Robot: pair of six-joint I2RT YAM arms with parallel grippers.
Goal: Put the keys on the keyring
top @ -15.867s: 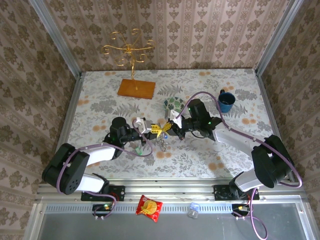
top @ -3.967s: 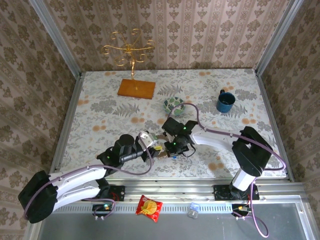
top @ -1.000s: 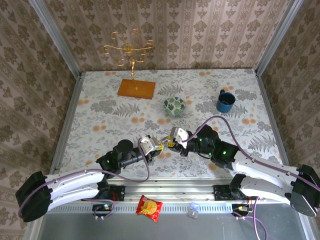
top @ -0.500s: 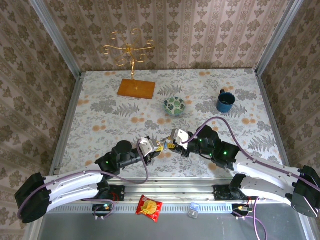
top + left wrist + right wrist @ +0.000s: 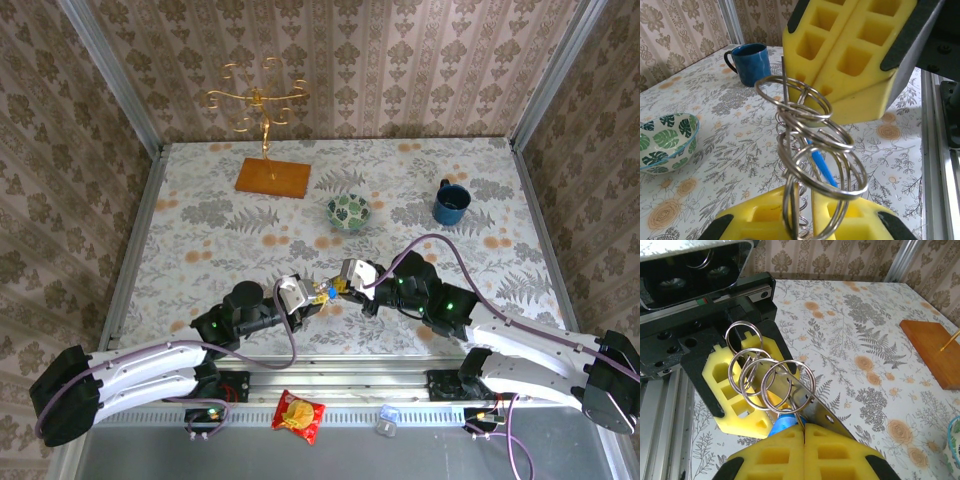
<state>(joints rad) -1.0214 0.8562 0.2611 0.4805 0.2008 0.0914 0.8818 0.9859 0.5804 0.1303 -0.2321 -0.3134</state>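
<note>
Above the floral bench [image 5: 725,150], the left hand [image 5: 802,214] clamps the keyring [image 5: 812,142], a cluster of linked silver rings whose lower loops vanish between its yellow fingers [image 5: 760,220]. Just right of it, the blue key [image 5: 784,423] meets the loops, its head in plain view just outside the clenched right hand [image 5: 803,437]; whether it is threaded cannot be told.

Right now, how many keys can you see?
1: the blue-headed key, between the two tools, at the ring cluster. Others may be hidden among the rings.

L claw [image 5: 801,212] & R claw [image 5: 804,435] both clamped, tips facing, close together.
</note>
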